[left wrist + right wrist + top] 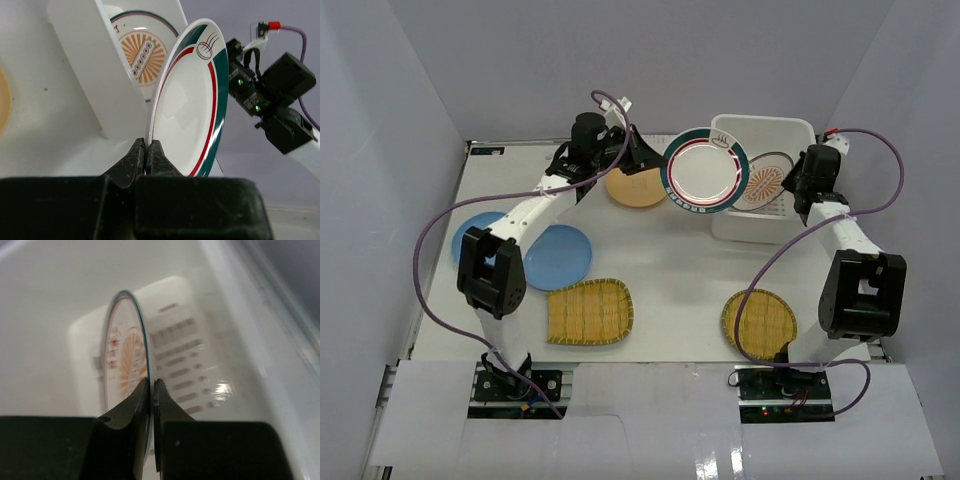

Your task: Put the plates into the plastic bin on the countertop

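Note:
My left gripper (652, 163) is shut on the edge of the white plate with green rim (705, 172) and holds it tilted in the air beside the left wall of the plastic bin (760, 122). In the left wrist view my gripper (147, 152) pinches the plate's rim (192, 105). My right gripper (790, 186) is shut on the orange-patterned plate (763, 186), which stands on edge inside the bin. The right wrist view shows that gripper (151, 390), the plate (122, 355) and the bin's slotted bottom (190, 355).
On the countertop (670, 270) lie an orange-yellow plate (632, 190), two overlapping light blue plates (560, 255) (472, 235), and two bamboo trays (588, 312) (758, 323). The right arm (270, 95) is at the right side of the bin.

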Controlling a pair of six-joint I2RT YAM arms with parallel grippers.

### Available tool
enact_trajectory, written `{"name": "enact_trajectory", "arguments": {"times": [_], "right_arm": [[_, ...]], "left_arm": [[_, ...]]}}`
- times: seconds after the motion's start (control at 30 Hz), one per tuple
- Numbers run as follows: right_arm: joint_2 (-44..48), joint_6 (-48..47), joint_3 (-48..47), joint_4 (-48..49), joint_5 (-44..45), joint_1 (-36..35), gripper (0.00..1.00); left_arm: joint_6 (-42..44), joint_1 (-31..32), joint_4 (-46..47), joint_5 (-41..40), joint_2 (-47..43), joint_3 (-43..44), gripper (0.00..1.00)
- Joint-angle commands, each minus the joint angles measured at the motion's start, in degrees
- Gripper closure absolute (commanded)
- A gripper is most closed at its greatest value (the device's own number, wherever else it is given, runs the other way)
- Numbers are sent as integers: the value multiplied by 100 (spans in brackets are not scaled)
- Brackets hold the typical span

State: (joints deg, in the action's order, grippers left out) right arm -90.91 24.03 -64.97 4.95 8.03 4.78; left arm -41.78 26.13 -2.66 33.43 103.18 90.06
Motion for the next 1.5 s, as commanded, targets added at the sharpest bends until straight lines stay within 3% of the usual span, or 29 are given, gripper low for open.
{"name": "enact_trajectory", "arguments": {"times": [0.0,0.17,0.33,0.4,0.43,0.5,0.6,0.7,0.83,0.97,1.1,1.2,1.23,1.33,1.47], "right_arm": [[65,-312,89,120,628,-266,92],[460,-363,196,261,806,-65,92],[-92,-628,-385,-380,-2,-56,89],[-50,-523,-193,-233,-310,-64,74],[116,-470,9,-162,-363,-56,45],[310,-382,11,-204,-408,-56,19],[749,-312,-340,-441,-469,102,17],[1399,-102,-490,-776,-312,383,23],[2575,75,-122,-847,-100,665,37],[3342,-56,422,-952,6,700,39],[3738,-153,730,-917,-1775,455,39],[4124,-83,1107,-654,-2753,-107,35],[4204,-187,1179,-636,-2946,-456,34],[4371,-433,1380,-908,-2921,-1448,32],[4407,-331,2153,-786,-2826,-2523,32]], "left_arm": [[-129,217,222,-222,202,957,100],[-23,462,-244,-433,905,1786,100],[-6,604,-446,-803,1415,2391,100],[12,674,-516,-943,1660,2577,100],[29,726,-586,-987,1749,2761,100],[38,779,-648,-1101,1994,2972,100],[30,902,-736,-1181,2259,3403,100],[-49,1034,-710,-1321,2566,3720,100],[-286,1183,-561,-1365,3119,4124,100],[-383,1272,-526,-1479,3454,4573,100],[-445,1281,-262,-1533,3586,4547,100],[-463,1289,-148,-1497,3666,4555,72],[-367,1289,-165,-1497,3640,4555,42],[80,1272,-288,-1620,3324,4555,2],[879,1184,-692,-1822,2508,4328,2]]}}
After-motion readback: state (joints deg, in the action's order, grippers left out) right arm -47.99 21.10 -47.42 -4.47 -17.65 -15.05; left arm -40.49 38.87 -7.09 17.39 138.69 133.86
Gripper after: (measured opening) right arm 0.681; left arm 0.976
